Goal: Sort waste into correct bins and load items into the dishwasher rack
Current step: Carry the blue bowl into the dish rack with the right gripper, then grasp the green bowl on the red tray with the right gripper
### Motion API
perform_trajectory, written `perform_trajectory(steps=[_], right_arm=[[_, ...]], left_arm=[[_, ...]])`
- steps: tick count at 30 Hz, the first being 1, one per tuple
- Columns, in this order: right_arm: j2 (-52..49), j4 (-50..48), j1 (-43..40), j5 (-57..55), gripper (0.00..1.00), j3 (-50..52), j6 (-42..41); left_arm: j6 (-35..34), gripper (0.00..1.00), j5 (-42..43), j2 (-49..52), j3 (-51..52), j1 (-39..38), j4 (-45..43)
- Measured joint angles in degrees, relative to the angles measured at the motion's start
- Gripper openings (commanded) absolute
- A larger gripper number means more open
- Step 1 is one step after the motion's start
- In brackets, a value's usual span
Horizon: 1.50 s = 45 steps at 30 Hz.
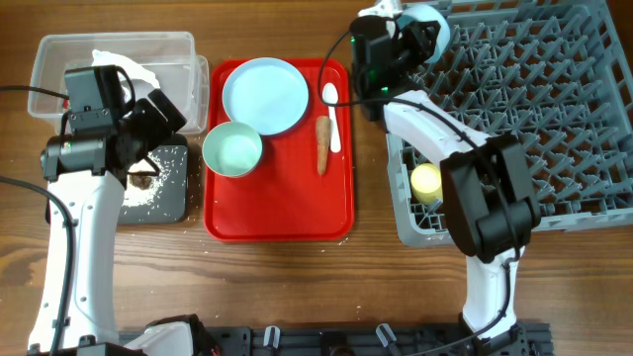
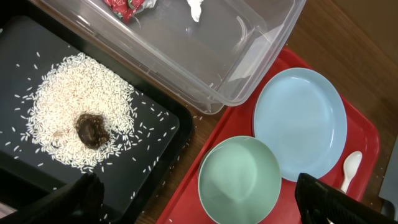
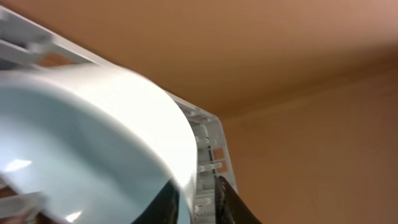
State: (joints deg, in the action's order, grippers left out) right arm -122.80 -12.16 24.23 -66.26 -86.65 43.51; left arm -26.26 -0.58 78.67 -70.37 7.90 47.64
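My left gripper [image 1: 158, 124] is open and empty above the black tray [image 1: 173, 203], which holds white rice grains [image 2: 68, 118] and a dark brown lump [image 2: 91, 129]. In the left wrist view the open fingers [image 2: 205, 208] frame a pale bowl [image 2: 239, 177] on the red serving tray. The clear tub [image 1: 59, 49] holds white tissue [image 2: 196, 7] and a red wrapper [image 2: 124, 6]. My right gripper [image 1: 420, 30] is opening at the rim of a second pale bowl [image 3: 93, 143] at the grey rack's [image 1: 554, 89] far left corner. A yellow cup [image 1: 425, 183] lies in the rack.
The red serving tray [image 1: 277, 208] carries the pale blue plate [image 1: 265, 94], the bowl [image 1: 232, 148], a white spoon [image 1: 332, 109] and a brown carrot-shaped stick [image 1: 322, 143]. Loose grains lie on the wood between the black tray and the red tray.
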Motion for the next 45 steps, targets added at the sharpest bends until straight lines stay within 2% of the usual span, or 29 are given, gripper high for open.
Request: perform_trajectory(steps=[1, 2, 3, 5, 8, 16, 21, 24, 27, 28, 29, 31, 35, 39, 43, 45], right_arm=[[0.00, 0.20, 0.59, 0.00, 0.63, 0.02, 0.11], [0.00, 0.39, 1.27, 0.02, 0.82, 0.00, 0.31], [0.00, 0.39, 1.75, 0.00, 0.91, 0.02, 0.31], [0.00, 0.42, 2.60, 0.02, 0.97, 0.02, 0.33], [0.00, 0.44, 3.41, 0.09, 1.00, 0.02, 0.31], [0.00, 0.15, 4.98, 0.13, 1.00, 0.02, -0.07], [1.11, 0.04, 5.64, 1.95, 1.00, 0.04, -3.82], [4.28, 3.98, 5.75, 5.44, 0.99, 0.04, -8.07], [8.13, 12.55, 6.43, 12.74, 0.96, -0.02, -15.34], [9.75, 16.87, 6.80, 18.88, 0.90, 0.02, -19.47], [10.01, 17.77, 6.91, 20.46, 0.81, 0.02, -23.12], [11.56, 22.14, 7.48, 36.72, 0.72, -0.04, -29.46], [11.69, 25.90, 7.63, 61.22, 0.70, 0.00, -46.05], [11.67, 26.32, 8.02, 71.36, 0.63, 0.57, -62.82], [9.66, 26.32, 10.40, 75.08, 0.54, 1.07, -71.25], [7.69, 26.27, 12.44, 75.76, 0.53, 1.11, -73.75]], left_arm=[[0.00, 1.00, 0.00, 0.00, 0.00, 0.00, 0.00], [0.00, 1.00, 0.02, 0.00, 0.00, 0.00, 0.00], [0.00, 1.00, 0.02, 0.00, 0.00, 0.00, 0.00], [0.00, 1.00, 0.00, 0.00, 0.00, 0.00, 0.00], [0.00, 1.00, 0.00, 0.00, 0.00, 0.00, 0.00], [0.00, 1.00, 0.00, 0.00, 0.00, 0.00, 0.00], [0.02, 1.00, 0.00, 0.00, 0.00, 0.00, 0.00], [0.00, 1.00, 0.00, 0.00, 0.00, 0.00, -0.02], [0.00, 1.00, 0.00, 0.00, 0.00, 0.00, -0.02], [0.00, 1.00, 0.00, 0.00, 0.00, 0.00, 0.00], [0.00, 1.00, 0.00, 0.00, 0.00, 0.00, 0.00], [0.00, 1.00, 0.00, 0.00, 0.00, 0.00, 0.00], [0.00, 1.00, 0.00, 0.00, 0.00, 0.00, -0.02], [0.00, 1.00, 0.00, 0.00, 0.00, 0.00, -0.02], [0.00, 1.00, 0.02, 0.00, 0.00, 0.00, 0.00], [0.00, 1.00, 0.02, 0.00, 0.00, 0.00, 0.00]])
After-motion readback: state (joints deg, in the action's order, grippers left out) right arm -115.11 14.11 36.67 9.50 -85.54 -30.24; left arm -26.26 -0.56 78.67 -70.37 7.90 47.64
